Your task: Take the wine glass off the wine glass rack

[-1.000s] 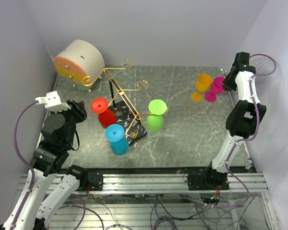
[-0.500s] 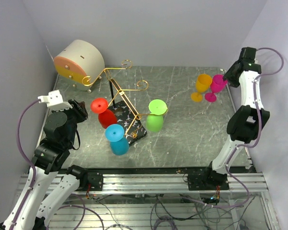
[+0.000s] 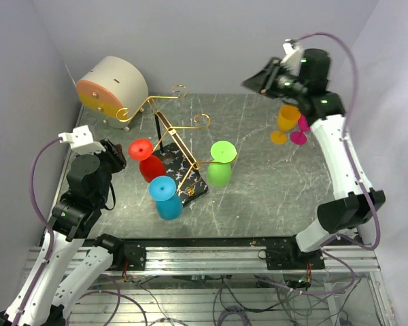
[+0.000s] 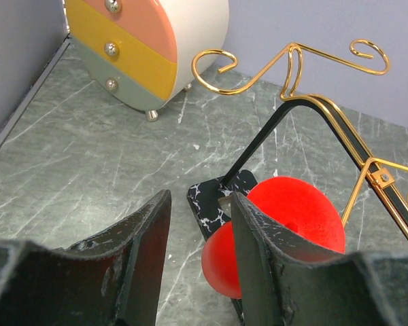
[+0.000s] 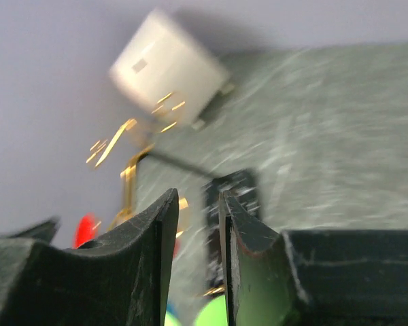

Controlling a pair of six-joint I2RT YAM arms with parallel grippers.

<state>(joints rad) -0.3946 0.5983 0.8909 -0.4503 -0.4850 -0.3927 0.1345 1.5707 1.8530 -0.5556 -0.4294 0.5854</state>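
Note:
The wine glass rack [image 3: 179, 139] is gold wire on a black post and a black veined base [image 3: 194, 182]. A red glass [image 3: 147, 160], a blue glass [image 3: 166, 197] and a green glass [image 3: 220, 164] hang on it upside down. My left gripper [image 3: 113, 156] is open and empty, just left of the red glass [image 4: 292, 219], which shows past its right finger [image 4: 258, 251]. My right gripper [image 3: 258, 80] is high over the back of the table, slightly open and empty. Its view is blurred, with the rack [image 5: 132, 170] beyond its fingertips.
A round beige drum with an orange face [image 3: 112, 85] stands at the back left, close to the rack's curled ends. An orange glass [image 3: 286, 120] and a pink glass [image 3: 302, 131] stand on the table at the back right. Walls close in on the left, back and right.
My right arm has swung up and left, away from the pink glass at the far right to above the back of the table. My left arm has barely shifted.

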